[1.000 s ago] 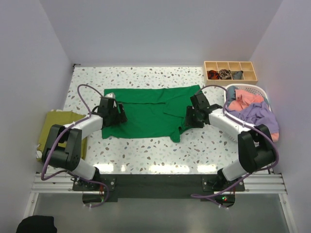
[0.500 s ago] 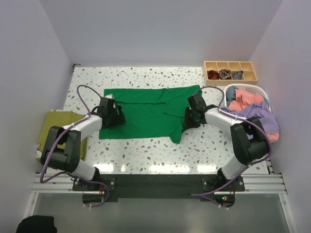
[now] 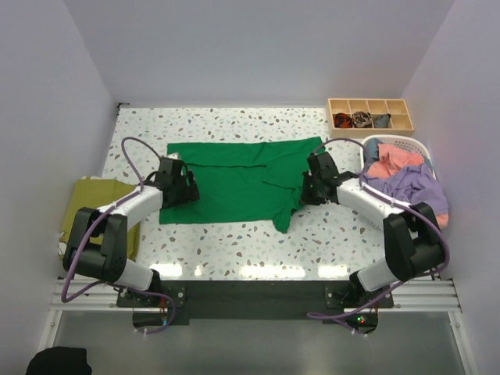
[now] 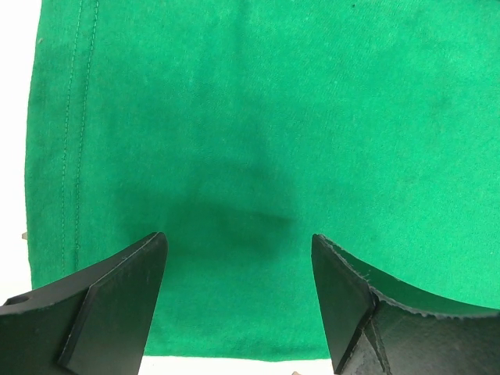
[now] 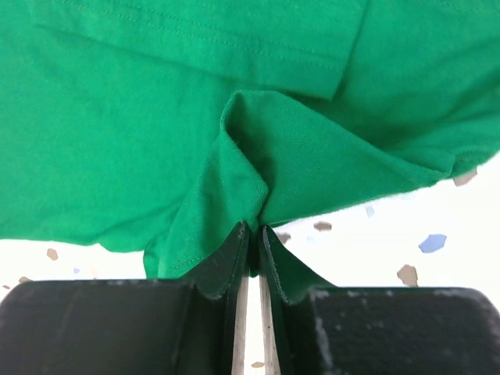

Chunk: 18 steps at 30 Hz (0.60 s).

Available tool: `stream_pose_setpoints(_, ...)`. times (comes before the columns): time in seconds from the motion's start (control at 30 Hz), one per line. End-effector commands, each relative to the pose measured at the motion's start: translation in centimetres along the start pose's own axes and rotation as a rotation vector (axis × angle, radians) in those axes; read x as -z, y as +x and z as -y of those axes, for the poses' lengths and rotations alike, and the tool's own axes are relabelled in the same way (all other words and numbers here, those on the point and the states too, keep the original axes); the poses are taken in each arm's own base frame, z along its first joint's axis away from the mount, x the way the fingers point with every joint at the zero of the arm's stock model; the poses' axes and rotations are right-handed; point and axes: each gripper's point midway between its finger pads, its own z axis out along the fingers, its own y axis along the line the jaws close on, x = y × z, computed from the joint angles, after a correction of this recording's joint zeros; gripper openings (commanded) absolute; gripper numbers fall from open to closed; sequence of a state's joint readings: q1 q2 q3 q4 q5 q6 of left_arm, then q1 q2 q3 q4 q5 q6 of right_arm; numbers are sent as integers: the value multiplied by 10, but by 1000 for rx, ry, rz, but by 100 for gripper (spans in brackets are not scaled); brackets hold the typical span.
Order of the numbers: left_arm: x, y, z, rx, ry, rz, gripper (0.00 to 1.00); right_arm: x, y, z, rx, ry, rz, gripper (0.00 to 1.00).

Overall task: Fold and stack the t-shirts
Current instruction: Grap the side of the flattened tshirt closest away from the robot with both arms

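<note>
Pinching a raised fold at the right edge of the green shirt (image 3: 234,183), spread mid-frame, the right gripper (image 5: 254,230) has cloth. The left gripper (image 4: 238,250) hovers spread over the shirt's left side. Folding is under way; next, the left likely must grab too.

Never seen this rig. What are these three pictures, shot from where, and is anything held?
Two small robot arms are bolted at the near edge of a speckled table, each with a two-finger gripper. The wide picture is from a fixed camera above and behind them. The two close-ups are from wrist cameras, and the black shapes at the bottom are each gripper. A green t-shirt lies spread on the table. The right gripper is shut on a pinched fold at its edge. The left gripper is open over the cloth, holding nothing. An olive-yellow shirt lies at far left. A white basket of more clothes and a wooden tray stand at right.
</note>
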<state>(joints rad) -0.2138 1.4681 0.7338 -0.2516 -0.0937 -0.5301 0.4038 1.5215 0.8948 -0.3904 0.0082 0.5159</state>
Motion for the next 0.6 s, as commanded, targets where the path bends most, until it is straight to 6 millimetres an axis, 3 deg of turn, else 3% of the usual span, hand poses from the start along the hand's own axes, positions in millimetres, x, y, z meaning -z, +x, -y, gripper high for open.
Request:
stream_pose_setpoints(0.0, 3, -10, 1, -6, 4, 37, 80, 14, 5, 4, -15, -3, 9, 10)
stream_pose_setpoints(0.07, 2, -9, 2, -8, 7, 33, 80, 14, 6, 4, -13, 1, 5, 8)
stream_pose_setpoints(0.13, 1, -9, 2, -10, 9, 31, 80, 13, 8, 5, -15, 4, -3, 29)
stream_pose_setpoints(0.17, 1, -9, 3, -11, 13, 31, 80, 13, 8, 4, -15, -3, -5, 31)
stream_pose_setpoints(0.33, 1, -8, 2, -13, 12, 29, 80, 8, 10, 0, -18, -25, -14, 0)
stream_pose_setpoints(0.47, -1, -7, 2, -13, 13, 24, 80, 6, 11, -1, -18, -29, -22, 0)
stream_pose_setpoints(0.5, -1, -6, 2, -14, 12, 22, 80, 5, 13, 0, -20, -22, -28, 3)
stream_pose_setpoints(0.57, -2, -6, 2, -14, 12, 22, 80, 5, 13, 1, -20, -17, -24, 28)
